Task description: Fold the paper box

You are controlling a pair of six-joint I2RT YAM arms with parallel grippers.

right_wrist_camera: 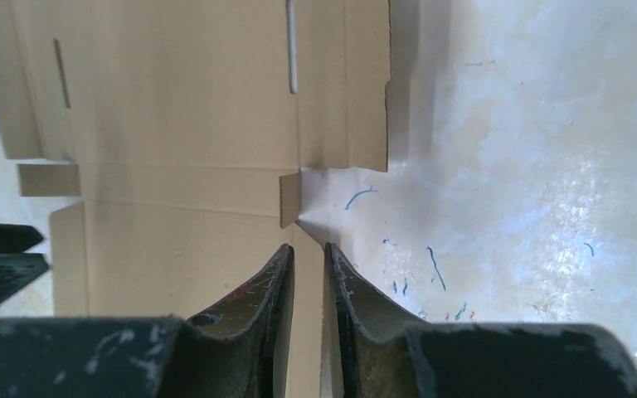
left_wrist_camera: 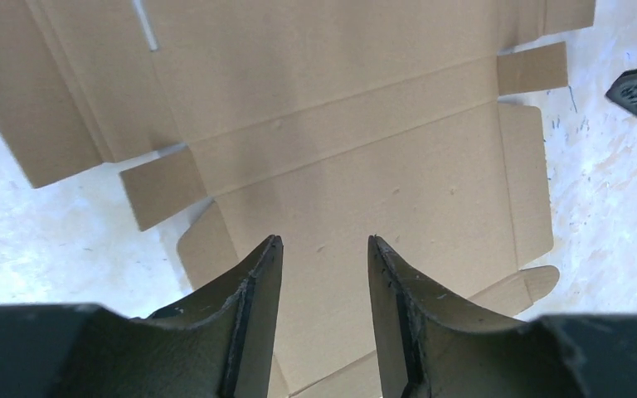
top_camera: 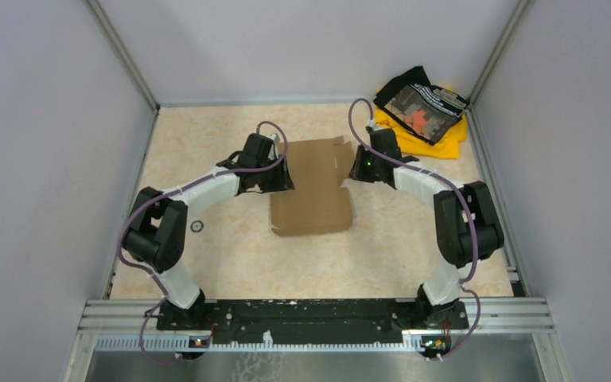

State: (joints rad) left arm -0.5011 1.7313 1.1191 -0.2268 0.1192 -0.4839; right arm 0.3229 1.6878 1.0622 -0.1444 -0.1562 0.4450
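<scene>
Looking down, we see the paper box (top_camera: 310,187) lying unfolded on the table (top_camera: 231,255). Over its left side our left gripper (left_wrist_camera: 324,242) hangs with jaws apart and empty. At its right edge our right gripper (right_wrist_camera: 308,247) shows only a narrow gap, and we cannot tell whether it grips.

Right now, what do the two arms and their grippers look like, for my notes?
Both the left arm and the right arm have white link shells between bulky black joint housings, on black bases. A purple cable loops along each. A small green light glows on the right wrist. The left gripper and right gripper have dark, curved, tapering fingers, scuffed with pale scratches.
</scene>
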